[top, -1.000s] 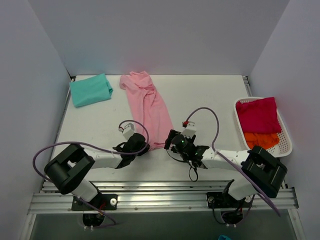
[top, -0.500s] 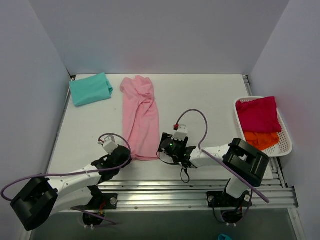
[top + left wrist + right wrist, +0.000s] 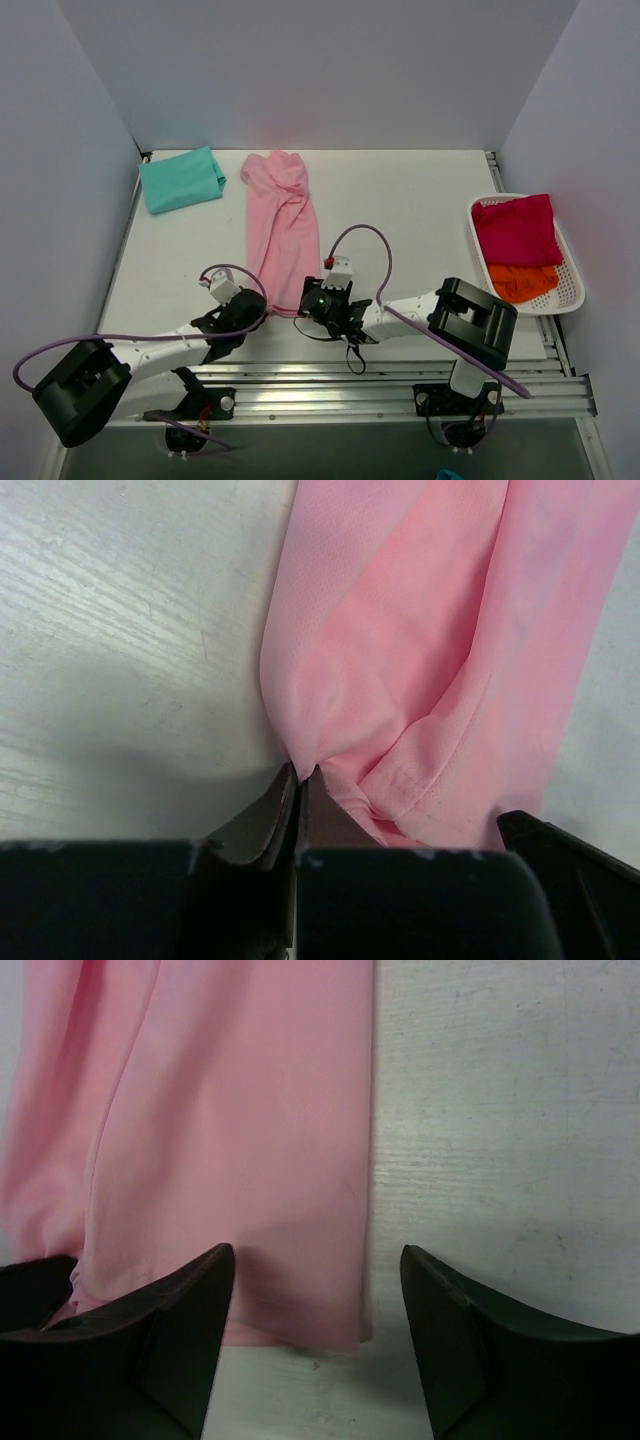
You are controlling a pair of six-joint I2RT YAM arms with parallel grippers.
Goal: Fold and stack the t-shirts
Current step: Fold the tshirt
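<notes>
Seen from above, a light pink t-shirt [image 3: 282, 230] lies on a white surface [image 3: 400, 200] as a long narrow strip. It runs from the far edge, where its top is bunched, down to the near edge. Its hem sits between the two robot arms.

The left hand [image 3: 255, 310] is at the near left corner of the hem. In the left wrist view its fingers are pressed together on a small pucker of pink cloth [image 3: 298, 775], so it is pinching the shirt. The right hand [image 3: 312, 300] is at the near right corner. In the right wrist view its fingers are spread wide with the hem edge between them [image 3: 315, 1255], and they grip nothing yet.

A folded teal t-shirt [image 3: 180, 180] rests at the far left. At the right, a white basket [image 3: 575, 285] holds a red t-shirt [image 3: 515, 230] and an orange t-shirt [image 3: 522, 280].

The step in hand looks like taking both hem corners so the near end can be folded towards the far end. To do it well, the right hand should probably settle onto the surface and close over every layer at its corner. Both hands should then lift level and together, so the fold lands square and the strip stays smooth. The left pinch looks small and could slip if it is pulled hard.
</notes>
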